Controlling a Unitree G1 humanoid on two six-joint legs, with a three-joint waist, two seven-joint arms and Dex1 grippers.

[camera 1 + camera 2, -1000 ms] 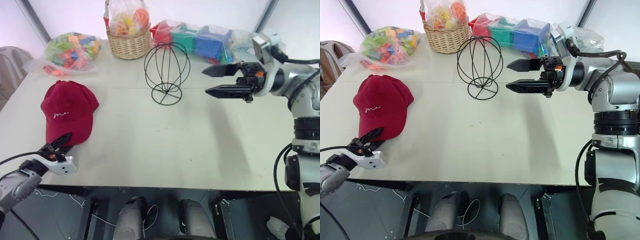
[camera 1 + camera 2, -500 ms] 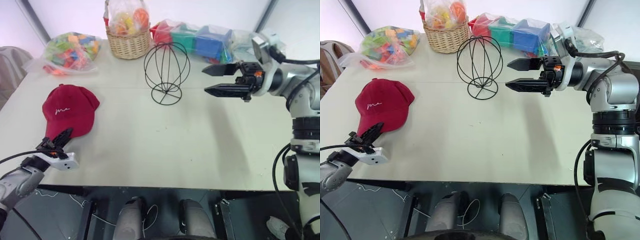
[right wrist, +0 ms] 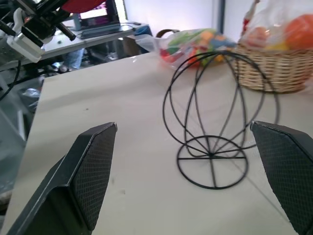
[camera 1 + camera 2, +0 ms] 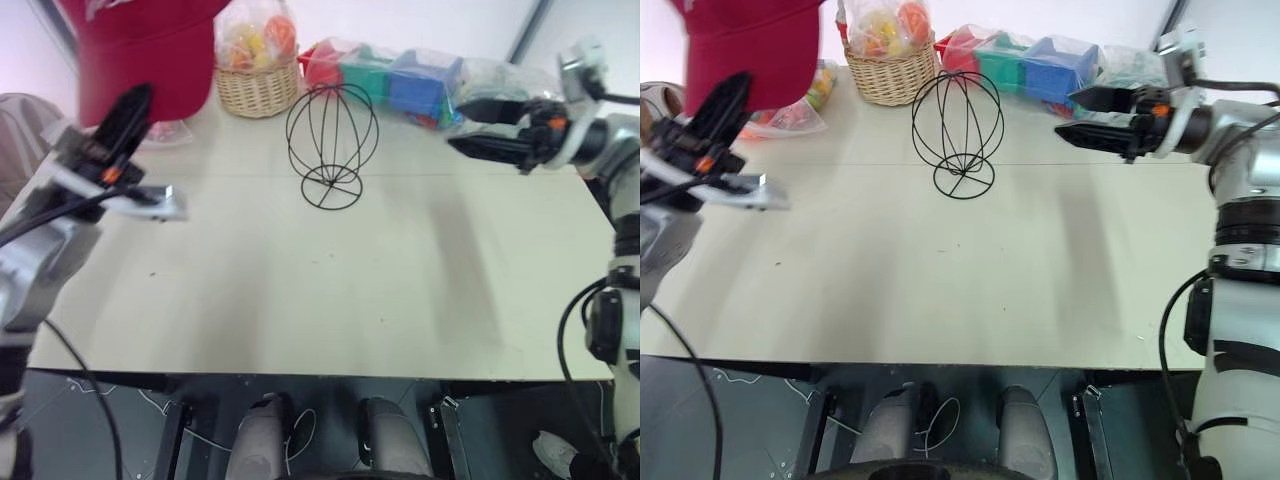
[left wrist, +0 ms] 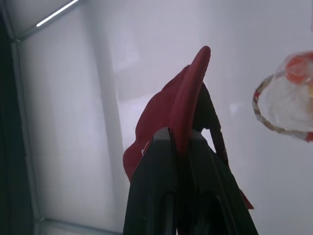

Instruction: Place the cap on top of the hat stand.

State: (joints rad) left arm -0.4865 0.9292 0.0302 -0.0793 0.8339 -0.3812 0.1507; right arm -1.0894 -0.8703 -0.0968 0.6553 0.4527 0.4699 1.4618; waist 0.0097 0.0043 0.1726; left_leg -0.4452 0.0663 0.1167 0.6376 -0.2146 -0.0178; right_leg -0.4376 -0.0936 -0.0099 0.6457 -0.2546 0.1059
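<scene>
At upper left of the frame, left gripper clamps the cap by its brim, lifted clear for carrying to the hat stand, while right gripper, fingers apart, waits alongside.

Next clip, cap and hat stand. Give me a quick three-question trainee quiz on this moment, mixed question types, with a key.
1. True or false: the cap already sits on the hat stand.
2. Which gripper holds the cap? A) left gripper B) right gripper C) neither
3. Fill in: the right gripper's jaws are ____, with the hat stand showing between them.

Key: 1 false, the cap is held up in the air, away from the stand, which is bare; 2 A, clamped on the brim; 3 open.
</scene>
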